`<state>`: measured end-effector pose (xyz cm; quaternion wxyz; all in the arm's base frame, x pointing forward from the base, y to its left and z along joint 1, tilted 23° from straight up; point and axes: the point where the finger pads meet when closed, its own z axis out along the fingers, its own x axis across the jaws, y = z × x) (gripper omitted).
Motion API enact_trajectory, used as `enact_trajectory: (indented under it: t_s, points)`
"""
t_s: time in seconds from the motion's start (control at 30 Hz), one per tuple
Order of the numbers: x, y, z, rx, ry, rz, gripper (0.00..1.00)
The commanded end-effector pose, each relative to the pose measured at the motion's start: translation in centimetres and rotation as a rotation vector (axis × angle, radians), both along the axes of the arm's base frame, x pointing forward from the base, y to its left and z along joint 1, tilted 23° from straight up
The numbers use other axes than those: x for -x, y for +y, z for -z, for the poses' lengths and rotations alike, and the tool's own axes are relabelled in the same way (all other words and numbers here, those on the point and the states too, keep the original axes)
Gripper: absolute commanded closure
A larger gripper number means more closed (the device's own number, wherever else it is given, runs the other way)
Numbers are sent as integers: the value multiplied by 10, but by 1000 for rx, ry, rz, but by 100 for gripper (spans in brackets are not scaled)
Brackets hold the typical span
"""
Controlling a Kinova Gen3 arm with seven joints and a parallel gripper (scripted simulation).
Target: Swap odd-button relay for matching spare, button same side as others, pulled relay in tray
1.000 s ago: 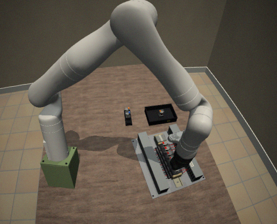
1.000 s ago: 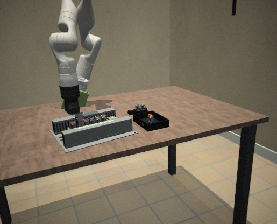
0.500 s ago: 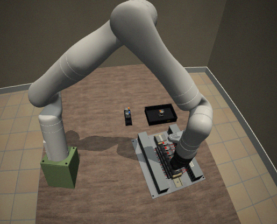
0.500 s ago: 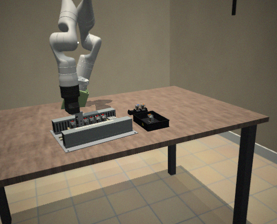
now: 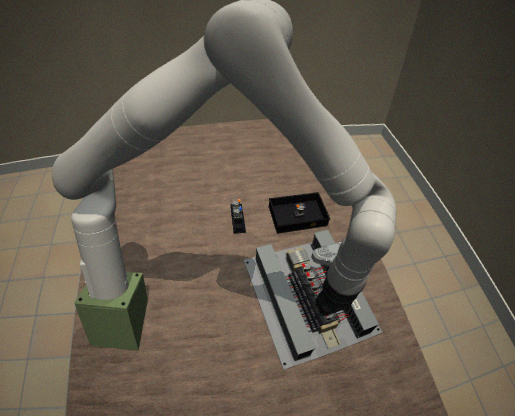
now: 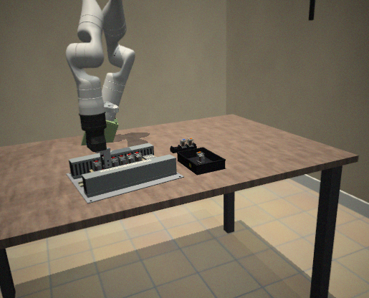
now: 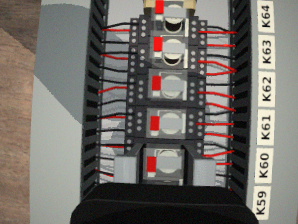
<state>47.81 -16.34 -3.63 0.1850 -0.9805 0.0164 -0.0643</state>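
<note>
Tabletop (image 5: 205, 350) (image 6: 272, 143), one in all, is carrying every piece of the work. One arm (image 5: 305, 125) (image 6: 89, 54) is rising from one green pedestal (image 5: 112, 325) (image 6: 111, 132) and bending down over one mounting panel (image 5: 290, 361) (image 6: 136, 190) (image 7: 45, 150). Two grey wire ducts are flanking the relay row: a base-side duct (image 5: 280, 300) (image 6: 145, 147) (image 7: 92, 100) and a far-side duct (image 5: 367, 320) (image 6: 129, 175) (image 7: 241, 100). One black tray (image 5: 300, 227) (image 6: 211, 166) is standing just beyond the panel's end, with one narrow black holder (image 5: 238, 227) (image 6: 173, 149) near it.

One gripper (image 5: 332, 307) (image 6: 107, 157) (image 7: 162, 158) is grasping one red-buttoned relay (image 7: 172, 162) in the row, its two fingers pressing on opposite sides. This relay is sitting at its socket beside the K60 label (image 7: 265, 165), with its button on the same side as those of the four other relays showing in the wrist view; whether its top is level with theirs, I cannot tell.

One orange-buttoned relay (image 5: 299, 211) (image 6: 200, 157) is lying inside the tray. Two more relays are occupying the holder, one with a blue button (image 5: 240, 209) (image 6: 183, 140), one with an orange button (image 5: 239, 200) (image 6: 190, 138).
</note>
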Motion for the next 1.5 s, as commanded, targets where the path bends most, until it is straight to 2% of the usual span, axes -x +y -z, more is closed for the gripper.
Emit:
enact_trajectory:
  t_s: [0.0,1.03,1.47]
  points:
    - [-1,-1,-2,0,-2,3,100]
    - [-3,-2,-5,-5,-1,11,100]
    - [-1,-1,0,-4,-1,9,100]
